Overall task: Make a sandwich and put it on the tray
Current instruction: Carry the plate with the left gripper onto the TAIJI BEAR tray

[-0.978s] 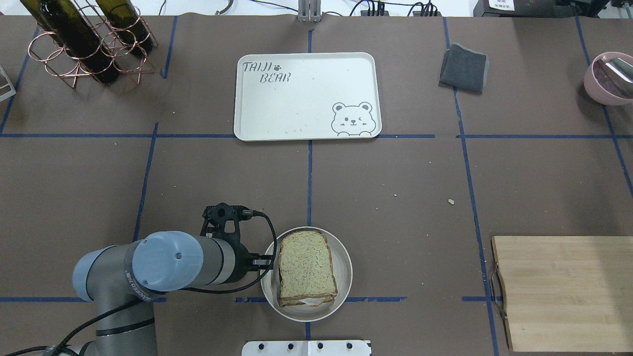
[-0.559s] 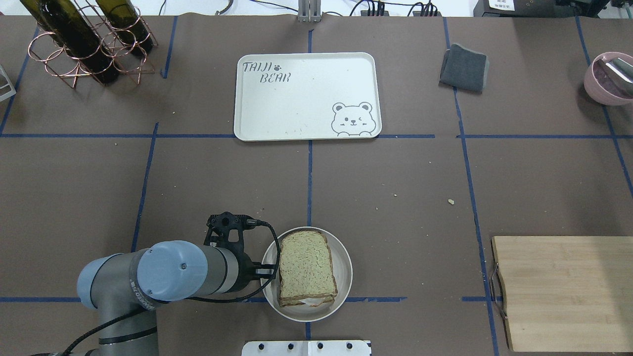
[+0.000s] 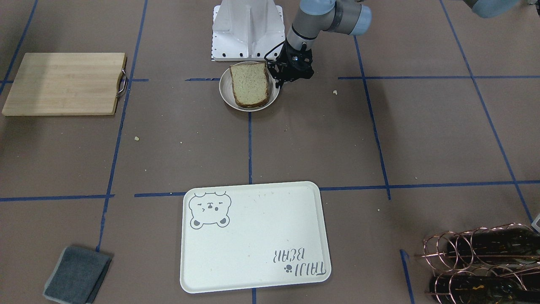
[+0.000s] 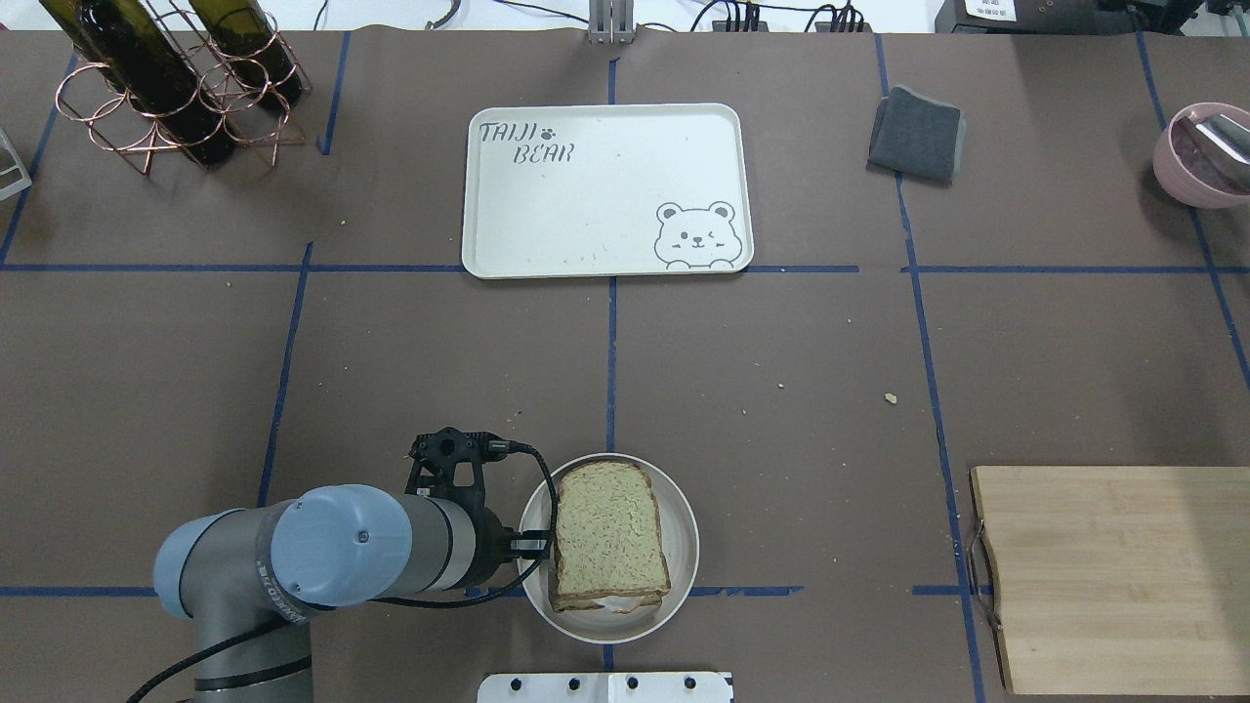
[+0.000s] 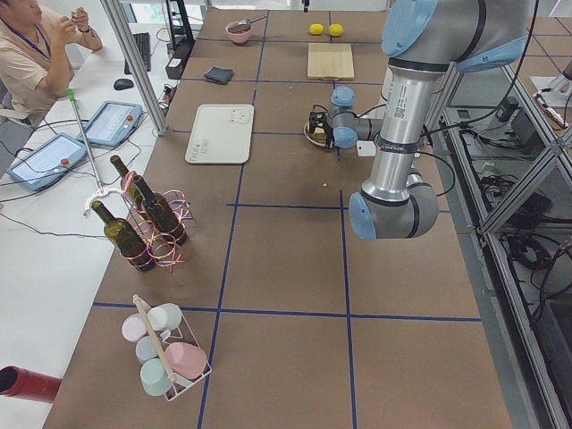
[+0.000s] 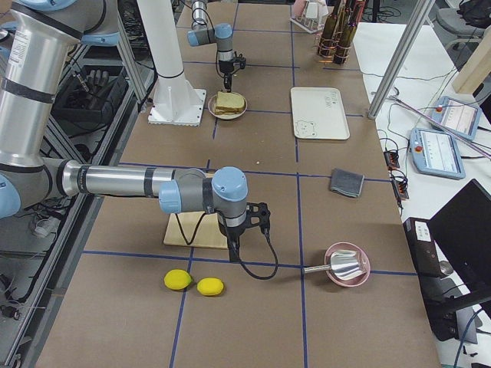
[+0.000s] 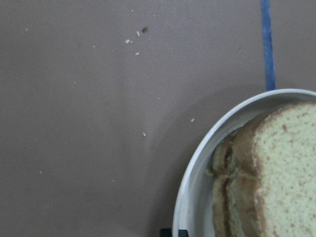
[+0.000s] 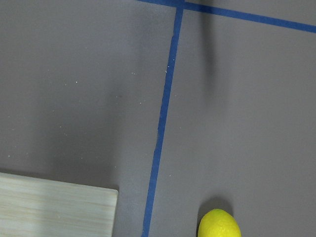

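Observation:
The sandwich [image 4: 610,532], two tan bread slices with a bit of egg white showing at the near edge, lies on a small round white plate [image 4: 684,547]. My left gripper [image 4: 532,545] is shut on the plate's left rim; it also shows in the front view [image 3: 278,83]. The left wrist view shows the plate rim [image 7: 190,197] and the sandwich [image 7: 266,173]. The cream tray [image 4: 586,205] with the bear drawing lies bare at the far middle. My right gripper [image 6: 232,251] shows only in the exterior right view, beside the cutting board; I cannot tell whether it is open or closed.
A wooden cutting board [image 4: 1113,576] lies at the near right. Two lemons [image 6: 178,280] sit beyond it. A grey cloth [image 4: 916,134] and a pink bowl [image 4: 1201,156] are at the far right. A wine bottle rack [image 4: 176,88] stands at the far left.
The left arm shifted slightly right and toward the robot. The plate with the sandwich moved a little the same way with it.

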`<control>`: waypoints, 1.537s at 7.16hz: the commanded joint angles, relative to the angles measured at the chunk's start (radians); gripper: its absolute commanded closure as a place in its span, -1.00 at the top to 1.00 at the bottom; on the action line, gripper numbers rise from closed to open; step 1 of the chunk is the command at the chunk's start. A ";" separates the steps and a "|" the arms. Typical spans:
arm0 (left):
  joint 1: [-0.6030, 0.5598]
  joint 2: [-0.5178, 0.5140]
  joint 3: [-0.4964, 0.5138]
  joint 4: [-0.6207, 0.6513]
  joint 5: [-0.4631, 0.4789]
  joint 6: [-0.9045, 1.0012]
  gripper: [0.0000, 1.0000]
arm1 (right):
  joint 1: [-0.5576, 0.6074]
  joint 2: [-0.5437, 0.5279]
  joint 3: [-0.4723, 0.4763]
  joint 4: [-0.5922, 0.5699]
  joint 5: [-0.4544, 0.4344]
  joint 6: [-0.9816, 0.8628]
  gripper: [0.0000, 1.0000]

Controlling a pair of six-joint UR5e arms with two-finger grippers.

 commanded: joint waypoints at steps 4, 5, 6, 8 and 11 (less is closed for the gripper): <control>-0.357 -0.158 0.138 0.012 -0.235 0.155 -1.00 | 0.009 0.001 -0.019 0.000 -0.001 0.000 1.00; -0.450 -0.249 0.256 0.012 -0.283 0.221 -1.00 | 0.021 0.001 -0.019 0.001 -0.001 0.000 1.00; -0.506 -0.338 0.386 0.009 -0.306 0.266 -1.00 | 0.024 0.001 -0.019 0.001 -0.001 0.000 1.00; -0.574 -0.475 0.618 -0.012 -0.306 0.330 -1.00 | 0.033 -0.002 -0.017 0.001 0.001 0.000 1.00; -0.574 -0.588 0.898 -0.207 -0.276 0.332 -1.00 | 0.042 -0.011 -0.019 0.001 0.001 -0.002 1.00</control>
